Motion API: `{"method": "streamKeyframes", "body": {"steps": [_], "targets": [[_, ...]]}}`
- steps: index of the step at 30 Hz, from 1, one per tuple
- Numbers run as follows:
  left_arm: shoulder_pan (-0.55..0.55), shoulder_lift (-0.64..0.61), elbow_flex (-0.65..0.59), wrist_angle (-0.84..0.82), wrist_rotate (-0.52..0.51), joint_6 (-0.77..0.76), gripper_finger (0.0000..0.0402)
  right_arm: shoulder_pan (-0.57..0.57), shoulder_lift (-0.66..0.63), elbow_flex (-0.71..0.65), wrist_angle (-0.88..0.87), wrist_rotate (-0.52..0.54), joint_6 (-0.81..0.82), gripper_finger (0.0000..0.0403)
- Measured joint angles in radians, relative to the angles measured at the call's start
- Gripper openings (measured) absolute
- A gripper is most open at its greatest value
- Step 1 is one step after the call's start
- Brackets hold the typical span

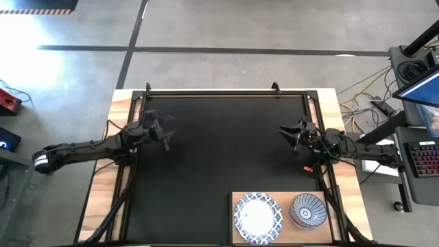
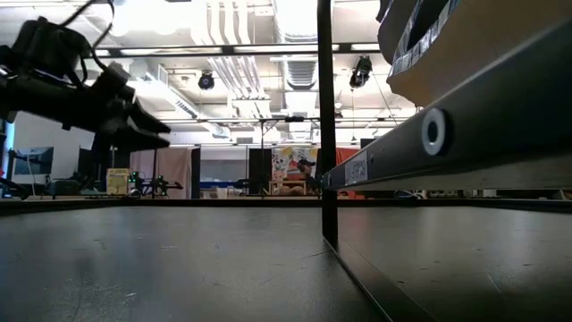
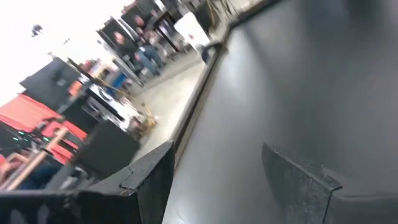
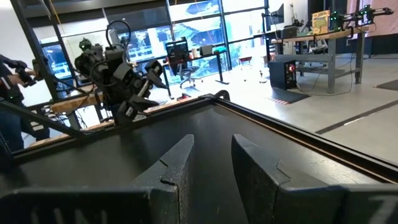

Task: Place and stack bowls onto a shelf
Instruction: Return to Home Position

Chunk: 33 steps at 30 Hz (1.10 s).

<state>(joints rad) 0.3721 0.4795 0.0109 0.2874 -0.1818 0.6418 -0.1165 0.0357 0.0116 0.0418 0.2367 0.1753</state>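
Observation:
On the shelf (image 1: pixel 285 237), a pale wood board at the table's near right, stand two bowls. One is a white bowl with a blue patterned rim (image 1: pixel 258 216); the other is a smaller grey-striped bowl (image 1: pixel 308 209). Each rests on its base. My left gripper (image 1: pixel 167 132) hovers open over the left part of the black mat, above its surface (image 2: pixel 156 134), with nothing between its fingers (image 3: pixel 217 149). My right gripper (image 1: pixel 285 132) hangs over the mat's right part, far from the shelf, its fingers a narrow gap apart (image 4: pixel 211 140) and bare.
A big black mat (image 1: pixel 219 158) with a metal frame (image 1: pixel 212 91) covers most of the wooden table. Cables, a keyboard (image 1: pixel 425 161) and a stand crowd the space to the right. People stand in the room beyond the table (image 4: pixel 9 93).

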Motion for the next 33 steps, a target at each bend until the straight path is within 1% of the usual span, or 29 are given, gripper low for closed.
{"method": "streamKeyframes", "body": {"steps": [13, 21, 25, 33], "targets": [[0.0, -0.314, 0.0, 0.003, 0.0, 0.0, 0.0224, 0.0, 0.0, 0.0, 0.0, 0.0, 0.0, 0.0098], [0.0, -0.47, 0.0, 0.001, -0.001, -0.018, 0.0224, 0.0, 0.0, 0.0, 0.0, 0.0, 0.0, 0.0098], [-0.001, -0.48, 0.0, -0.01, -0.016, -0.178, 0.0224, 0.0, 0.0, 0.0, 0.0, 0.0, 0.0, 0.0098], [-0.009, -0.48, -0.001, -0.129, -0.019, -0.527, 0.0224, 0.0, 0.0, 0.0, 0.0, 0.0, 0.0, 0.0098]]}}
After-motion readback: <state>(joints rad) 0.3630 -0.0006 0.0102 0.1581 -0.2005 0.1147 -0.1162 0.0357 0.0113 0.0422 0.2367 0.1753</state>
